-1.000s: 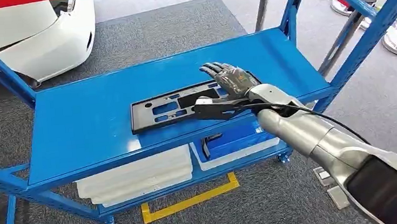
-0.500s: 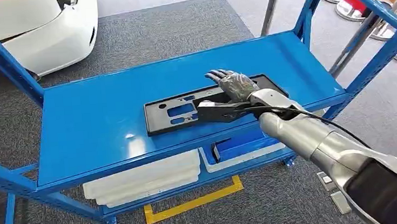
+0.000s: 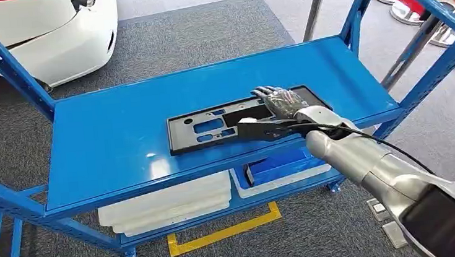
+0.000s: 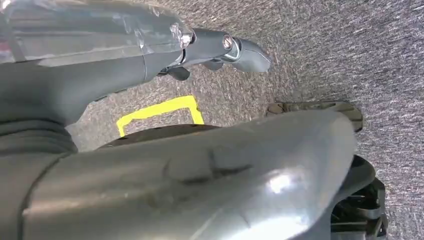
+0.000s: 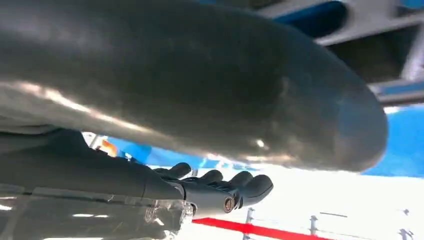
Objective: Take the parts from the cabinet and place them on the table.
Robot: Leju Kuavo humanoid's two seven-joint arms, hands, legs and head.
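Reaching over the blue shelf (image 3: 113, 132) from its front right corner: right hand (image 3: 282, 108), on a silver arm (image 3: 364, 160) with a black cable along it. Fingers (image 3: 266, 92) laid flat and spread across the right end of the black flat part (image 3: 212, 125), wrist camera mount over the part's front edge toward its middle. Touching or just above the part, cannot tell which; nothing pinched, nothing lifted, so hand loose, not grasping. In the right wrist view, same hand (image 5: 220, 192) with fingers extended side by side, holding nothing.

Black flat part lying flat on the top deck of the blue shelf, right of centre, long side parallel to the shelf front, near the front edge, cut-out windows showing blue through it.

Left hand (image 4: 220, 50) in the left wrist view hanging over grey carpet (image 4: 320, 45), fingers slightly curled, holding nothing, apart from everything.

Below the shelf deck: white foam trays (image 3: 166, 202) on the lower level, blue bin (image 3: 278, 164) beside them to the right. Yellow floor tape (image 3: 221, 231) on carpet under the shelf front. White vehicle body (image 3: 49, 32) behind the shelf's far left corner. Metal stanchion posts (image 3: 418, 31) beyond the shelf's right end.
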